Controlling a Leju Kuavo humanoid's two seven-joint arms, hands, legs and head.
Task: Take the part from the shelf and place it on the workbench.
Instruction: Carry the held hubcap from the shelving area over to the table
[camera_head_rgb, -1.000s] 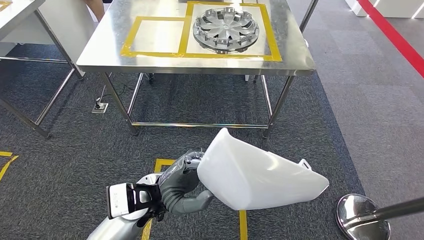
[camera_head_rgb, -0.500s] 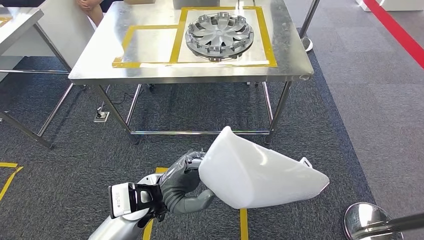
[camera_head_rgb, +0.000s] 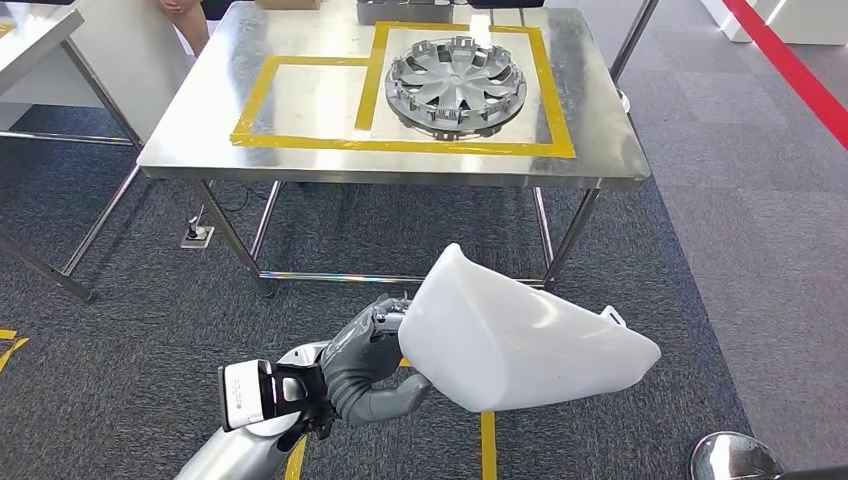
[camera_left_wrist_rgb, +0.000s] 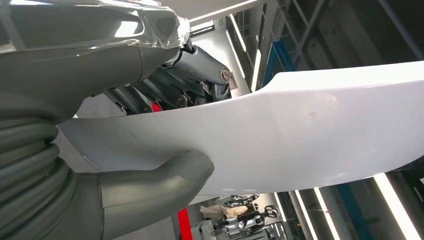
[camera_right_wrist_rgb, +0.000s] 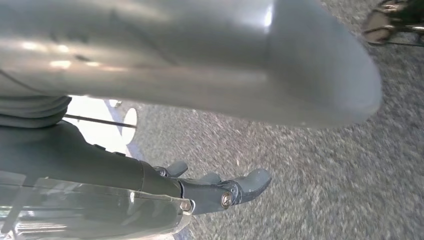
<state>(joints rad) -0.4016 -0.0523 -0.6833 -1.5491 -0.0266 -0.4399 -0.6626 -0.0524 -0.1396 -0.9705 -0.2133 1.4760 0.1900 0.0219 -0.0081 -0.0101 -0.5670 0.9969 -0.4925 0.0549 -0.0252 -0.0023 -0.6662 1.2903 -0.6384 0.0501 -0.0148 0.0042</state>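
Observation:
In the head view my left hand (camera_head_rgb: 365, 358) grips one end of the large white curved part (camera_head_rgb: 520, 345), carrying it low over the carpet in front of me. The left wrist view shows my thumb (camera_left_wrist_rgb: 150, 192) pressed under the white part (camera_left_wrist_rgb: 300, 135) and my darker fingers over its top edge. The steel workbench (camera_head_rgb: 310, 160) stands ahead, apart from the part. It bears yellow tape frames: the left frame (camera_head_rgb: 305, 100) is bare, and a silver hubcap (camera_head_rgb: 455, 80) lies in the right one. My right hand (camera_right_wrist_rgb: 215, 192) hangs above the carpet with nothing in it.
A second steel table (camera_head_rgb: 30, 35) stands at the far left. A person (camera_head_rgb: 185, 15) is behind the workbench's far left corner. A floor socket (camera_head_rgb: 197, 237) lies under the bench. A chrome stanchion base (camera_head_rgb: 735, 458) sits at the lower right and a pole (camera_head_rgb: 635, 40) at the upper right.
The whole picture has shifted as the camera moved; the workbench now lies lower and closer in view. The white part stays in my left hand in the same hold.

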